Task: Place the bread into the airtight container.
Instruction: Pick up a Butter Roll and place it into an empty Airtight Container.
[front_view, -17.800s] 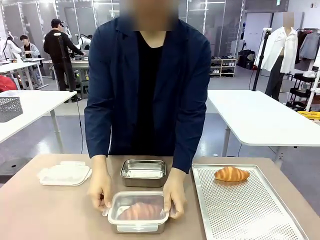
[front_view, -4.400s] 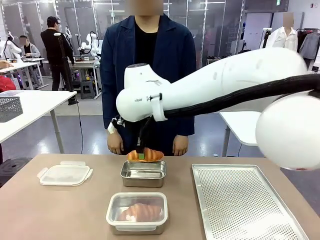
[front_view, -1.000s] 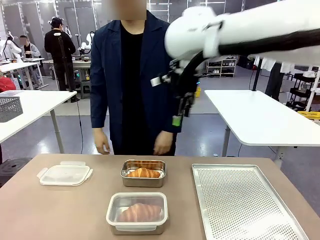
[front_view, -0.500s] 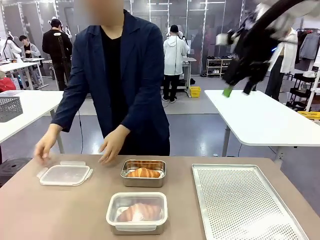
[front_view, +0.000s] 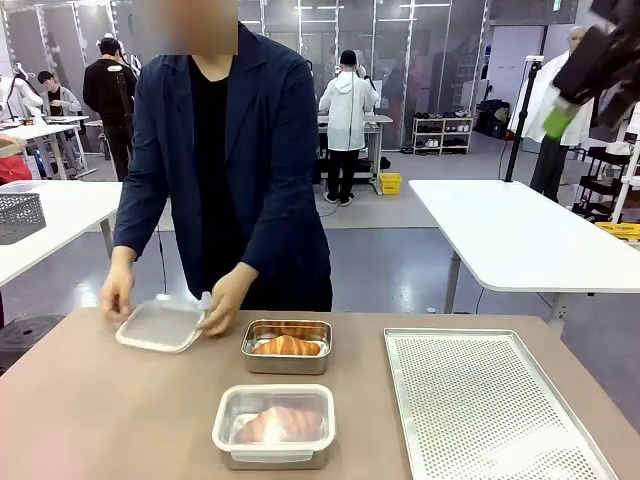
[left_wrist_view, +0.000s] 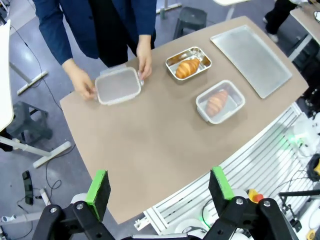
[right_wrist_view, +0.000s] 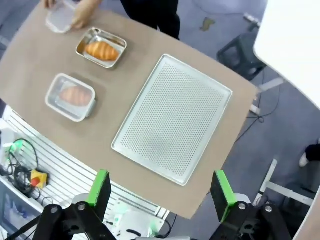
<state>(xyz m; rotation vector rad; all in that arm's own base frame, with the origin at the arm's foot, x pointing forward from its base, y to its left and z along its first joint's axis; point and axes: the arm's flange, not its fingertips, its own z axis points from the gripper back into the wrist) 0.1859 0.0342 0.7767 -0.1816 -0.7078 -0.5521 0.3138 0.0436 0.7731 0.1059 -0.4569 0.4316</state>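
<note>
Bread (front_view: 286, 346) lying in the open steel container (front_view: 288, 345) mid-desk, lid (front_view: 160, 325) lifted off to its left by the person's 2 hands (front_view: 228, 300). Second, lidded container (front_view: 274, 425) nearer, holding another bread. Perforated tray (front_view: 480, 400) bare at right. Both grippers (left_wrist_view: 159, 186) (right_wrist_view: 161, 189) high above the desk, jaws wide open, gripping nothing.

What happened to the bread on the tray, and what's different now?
The right claw carried the bread from the tray into the open container, let go and rose away open. The person picked up the lid. The closed container stayed put.
</note>
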